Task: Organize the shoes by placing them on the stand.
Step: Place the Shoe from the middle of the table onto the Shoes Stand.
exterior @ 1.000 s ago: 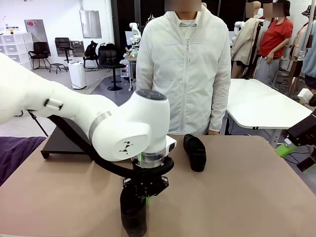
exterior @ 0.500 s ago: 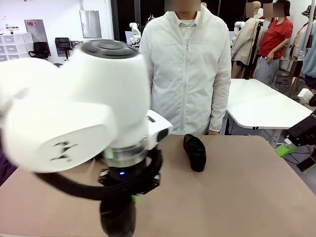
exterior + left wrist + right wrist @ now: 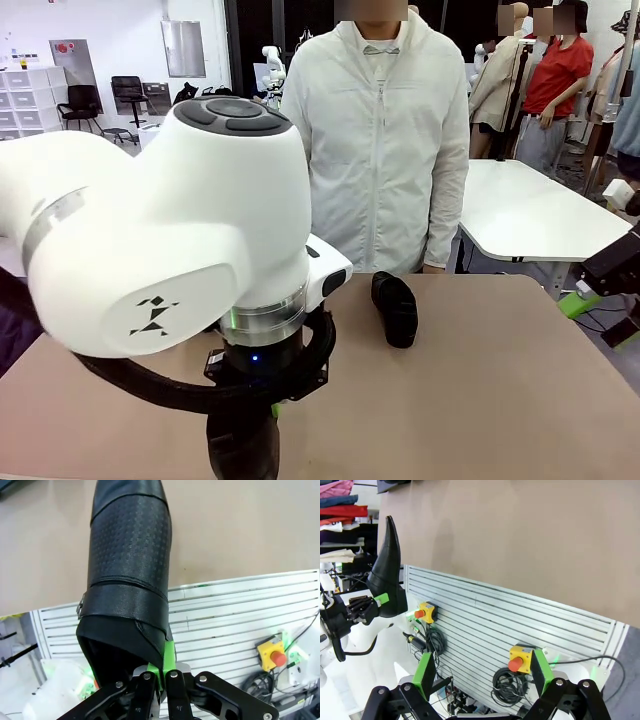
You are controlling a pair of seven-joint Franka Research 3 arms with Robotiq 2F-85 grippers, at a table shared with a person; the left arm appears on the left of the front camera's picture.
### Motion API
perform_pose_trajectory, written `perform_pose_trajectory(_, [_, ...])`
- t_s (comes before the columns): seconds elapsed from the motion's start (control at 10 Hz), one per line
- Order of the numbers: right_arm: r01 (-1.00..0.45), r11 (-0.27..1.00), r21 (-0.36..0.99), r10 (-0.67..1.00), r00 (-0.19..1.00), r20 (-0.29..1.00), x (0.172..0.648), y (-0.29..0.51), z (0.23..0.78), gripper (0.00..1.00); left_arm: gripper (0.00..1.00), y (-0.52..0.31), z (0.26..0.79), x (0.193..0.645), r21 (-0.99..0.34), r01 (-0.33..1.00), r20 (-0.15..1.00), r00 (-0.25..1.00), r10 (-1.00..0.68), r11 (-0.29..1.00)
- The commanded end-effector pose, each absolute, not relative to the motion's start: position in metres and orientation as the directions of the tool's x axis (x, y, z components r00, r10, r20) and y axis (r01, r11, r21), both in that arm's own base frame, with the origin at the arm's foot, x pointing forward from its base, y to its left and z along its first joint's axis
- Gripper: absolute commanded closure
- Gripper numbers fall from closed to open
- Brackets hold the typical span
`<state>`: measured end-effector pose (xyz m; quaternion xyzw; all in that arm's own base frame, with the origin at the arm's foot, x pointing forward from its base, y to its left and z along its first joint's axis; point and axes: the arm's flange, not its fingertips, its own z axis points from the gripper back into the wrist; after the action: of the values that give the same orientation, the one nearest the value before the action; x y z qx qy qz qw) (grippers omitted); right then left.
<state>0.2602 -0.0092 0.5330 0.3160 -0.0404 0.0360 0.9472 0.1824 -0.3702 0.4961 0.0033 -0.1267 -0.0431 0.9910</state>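
Left arm (image 3: 170, 240) has swung closer to the camera, left tool (image 3: 162, 666) clenched on the heel rim of a shoe (image 3: 129, 570), toe hanging toward the surface (image 3: 240, 525); right tool (image 3: 482, 675) released; carry it toward 10 o'clock, level the sole over the stand (image 3: 395, 485), then lower before opening.

Black loafer (image 3: 129, 570) hangs aloft; other loafer (image 3: 395, 308) lies on the table (image 3: 500, 400).
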Motion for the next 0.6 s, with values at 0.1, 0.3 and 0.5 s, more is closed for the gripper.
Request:
perform_pose_trajectory(0.1, [-0.080, 0.792, 0.605, 0.031, 0.995, 0.091, 0.261, -0.009, 0.537, 0.00, 1.00, -0.352, 0.500, 0.194, 0.018, 0.029, 0.335, 0.942, -0.034, 0.999])
perform_pose_trajectory(0.3, [-0.080, 0.792, 0.605, 0.031, 0.995, 0.091, 0.261, -0.009, 0.537, 0.00, 1.00, -0.256, 0.536, 0.263, -0.105, -0.082, 0.444, 0.888, 0.121, 0.991])
perform_pose_trajectory(0.5, [-0.080, 0.792, 0.605, 0.031, 0.995, 0.091, 0.261, -0.009, 0.537, 0.00, 1.00, -0.182, 0.541, 0.317, -0.139, 0.037, 0.395, 0.918, 0.021, 0.990])
